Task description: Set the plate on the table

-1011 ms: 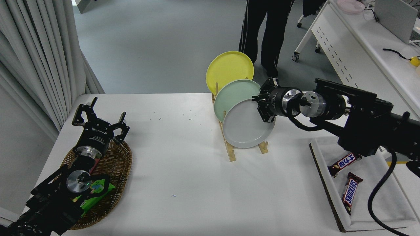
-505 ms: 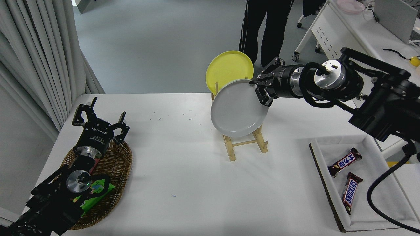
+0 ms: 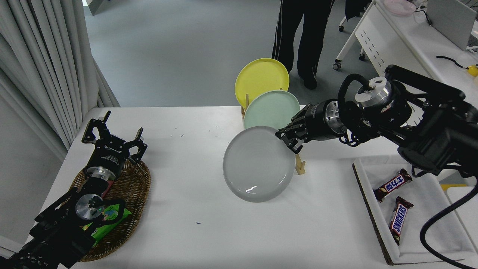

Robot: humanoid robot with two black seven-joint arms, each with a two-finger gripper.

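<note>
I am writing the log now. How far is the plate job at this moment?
Done: the grey plate is out of the rack. In hand: the right gripper pinches its rim, holding it tilted above the table. Left: lower it flat and release.

Bare table ahead; wooden rack probably crowds plate behind.

Bright, even overhead light; sharp focus throughout. Small white glare streak on the round light-grey plate, soft faint shadow on the white tabletop below the gripper-held rim.
</note>
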